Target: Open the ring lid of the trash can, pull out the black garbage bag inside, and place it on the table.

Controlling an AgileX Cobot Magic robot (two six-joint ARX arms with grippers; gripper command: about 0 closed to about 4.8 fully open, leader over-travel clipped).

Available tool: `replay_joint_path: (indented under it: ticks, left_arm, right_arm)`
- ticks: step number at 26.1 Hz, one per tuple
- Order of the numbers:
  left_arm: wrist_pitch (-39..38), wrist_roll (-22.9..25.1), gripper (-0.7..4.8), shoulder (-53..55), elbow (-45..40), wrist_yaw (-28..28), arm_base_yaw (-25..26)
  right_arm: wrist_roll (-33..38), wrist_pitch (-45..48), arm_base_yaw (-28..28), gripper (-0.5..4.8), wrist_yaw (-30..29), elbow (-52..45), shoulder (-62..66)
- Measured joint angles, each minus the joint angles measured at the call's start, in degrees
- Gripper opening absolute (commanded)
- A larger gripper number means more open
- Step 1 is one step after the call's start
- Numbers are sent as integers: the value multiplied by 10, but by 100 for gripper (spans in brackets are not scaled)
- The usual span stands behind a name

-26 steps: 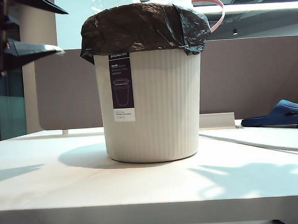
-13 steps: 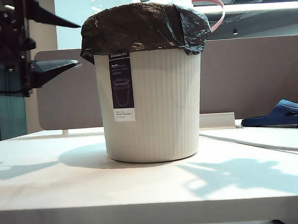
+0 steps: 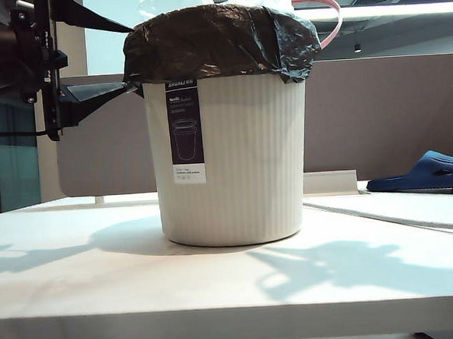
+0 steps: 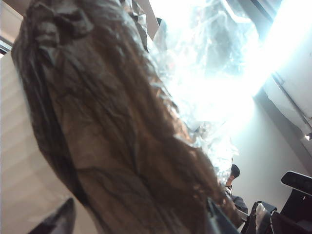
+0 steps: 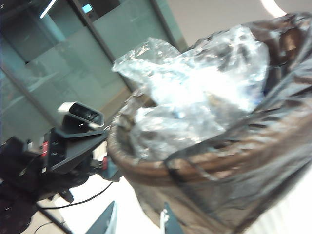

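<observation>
The can (image 3: 230, 162) is seated mid-counter (image 3: 218, 291), the bag (image 3: 220, 41) folded over its rim. The left pincer (image 3: 129, 57) is spread at the bag's left edge. The right pincer (image 5: 139, 219) is seen partly spread beside the bag. The lid (image 3: 326, 16) is raised behind.

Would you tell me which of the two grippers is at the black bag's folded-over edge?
The left gripper, jaws open around the black garbage bag; the right one is off-frame.

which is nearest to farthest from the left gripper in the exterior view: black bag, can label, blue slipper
1. black bag, draped over the can's rim, right beside the left gripper.
2. can label, lower on the can's front.
3. blue slipper, far right on the table.
</observation>
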Motion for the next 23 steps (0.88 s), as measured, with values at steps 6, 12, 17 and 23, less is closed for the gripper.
replay_joint_path:
  ticks: [6, 12, 17, 23]
  left_arm:
    - [-3, 2, 271, 0, 0, -14, 0]
    - [-18, 16, 244, 0, 0, -23, 0]
    - [-18, 21, 246, 0, 0, -29, -9]
    - [-18, 26, 237, 0, 0, -46, -25]
  right_arm:
    - [4, 1, 0, 116, 3, -1, 0]
    - [9, 1, 0, 116, 3, -1, 0]
    - [11, 1, 1, 116, 3, -1, 0]
    - [13, 1, 9, 112, 4, -1, 0]
